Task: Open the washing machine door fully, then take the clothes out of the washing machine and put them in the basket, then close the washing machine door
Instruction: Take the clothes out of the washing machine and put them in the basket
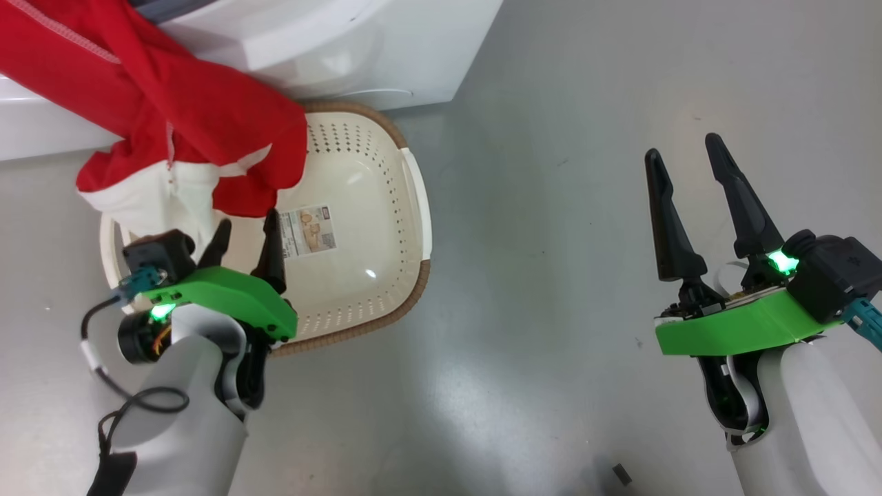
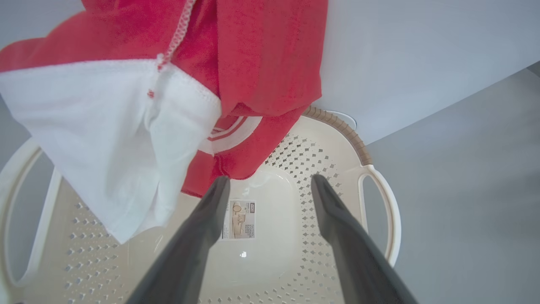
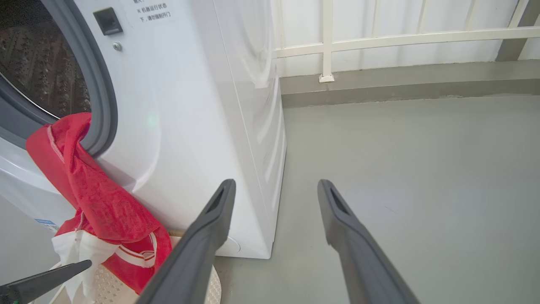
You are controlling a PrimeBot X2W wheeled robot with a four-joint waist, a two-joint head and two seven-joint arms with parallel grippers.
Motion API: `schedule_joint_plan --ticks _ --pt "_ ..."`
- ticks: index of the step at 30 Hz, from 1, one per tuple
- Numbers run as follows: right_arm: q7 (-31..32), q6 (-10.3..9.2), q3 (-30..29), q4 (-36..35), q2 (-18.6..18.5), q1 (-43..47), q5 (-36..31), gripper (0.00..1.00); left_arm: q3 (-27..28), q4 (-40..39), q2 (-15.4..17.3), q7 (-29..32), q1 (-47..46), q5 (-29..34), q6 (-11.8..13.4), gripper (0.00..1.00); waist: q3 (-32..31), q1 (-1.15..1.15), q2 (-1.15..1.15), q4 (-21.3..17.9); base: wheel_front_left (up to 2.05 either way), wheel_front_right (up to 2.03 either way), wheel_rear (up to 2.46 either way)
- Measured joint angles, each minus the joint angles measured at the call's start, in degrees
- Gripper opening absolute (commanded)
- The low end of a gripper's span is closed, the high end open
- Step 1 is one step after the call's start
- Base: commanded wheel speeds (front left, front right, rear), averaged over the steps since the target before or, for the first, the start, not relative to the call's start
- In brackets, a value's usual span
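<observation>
Left end effector [image 1: 247, 220]: dark fingers spread, empty, over the basket [image 1: 415, 207], beside the clothes' hem.
Right end effector [image 1: 682, 147]: wide, empty, above bare floor [image 1: 551, 241].
Basket: cream perforated plastic, brown woven-look rim, paper label [image 1: 309, 231]; left side hidden by cloth.
Clothes [image 1: 172, 103]: soft red fabric, white panel, draped from the drum [image 3: 42, 63] over the grey gasket [image 3: 99, 84], its end over the basket.
Washer [image 3: 190, 105]: glossy white box, cut off.
Room: smooth grey floor, white railing [image 3: 379, 38].
</observation>
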Motion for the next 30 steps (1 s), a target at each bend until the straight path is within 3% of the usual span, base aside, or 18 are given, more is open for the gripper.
schedule_joint_plan --ticks 12,18,30 --pt "0.00 0.00 -0.70 -1.27 -0.04 0.53 -0.48 1.00 10.87 -25.62 -0.46 -0.07 9.87 12.25 2.53 1.00 -0.15 0.00 0.00 1.08 0.00 0.00 0.00" --pt "0.00 0.00 -1.22 -1.90 -0.05 0.60 -0.55 1.00 11.09 -33.09 -0.89 -0.07 14.00 16.79 3.50 1.00 -0.33 0.00 0.00 1.38 0.00 0.00 0.00" --pt "-0.01 0.00 -2.75 -3.05 -0.07 1.82 -0.99 1.00 9.93 -49.24 -0.65 0.04 22.35 22.78 9.01 1.00 -0.67 0.00 0.00 2.62 0.00 0.00 0.00"
